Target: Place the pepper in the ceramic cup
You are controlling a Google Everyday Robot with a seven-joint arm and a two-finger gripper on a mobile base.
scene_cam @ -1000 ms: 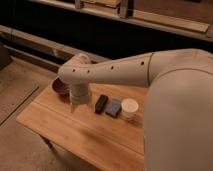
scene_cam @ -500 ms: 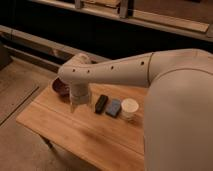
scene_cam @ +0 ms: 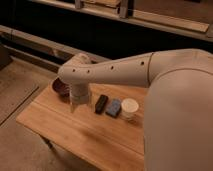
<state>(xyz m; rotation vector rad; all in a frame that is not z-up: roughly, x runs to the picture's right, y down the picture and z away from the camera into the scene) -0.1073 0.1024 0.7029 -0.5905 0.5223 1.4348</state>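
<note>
Confirmation of the unseen pepper mattered first, since the end effector (scene_cam: pixel 76 106) hung beside the dark bowl (scene_cam: pixel 59 88), part open, well apart from the ceramic cup (scene_cam: pixel 129 107).

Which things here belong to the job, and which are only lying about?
Job: cup; gripper, well above the table beside the bowl; pepper not visible.
Lying about: bowl; black object; blue object.
</note>
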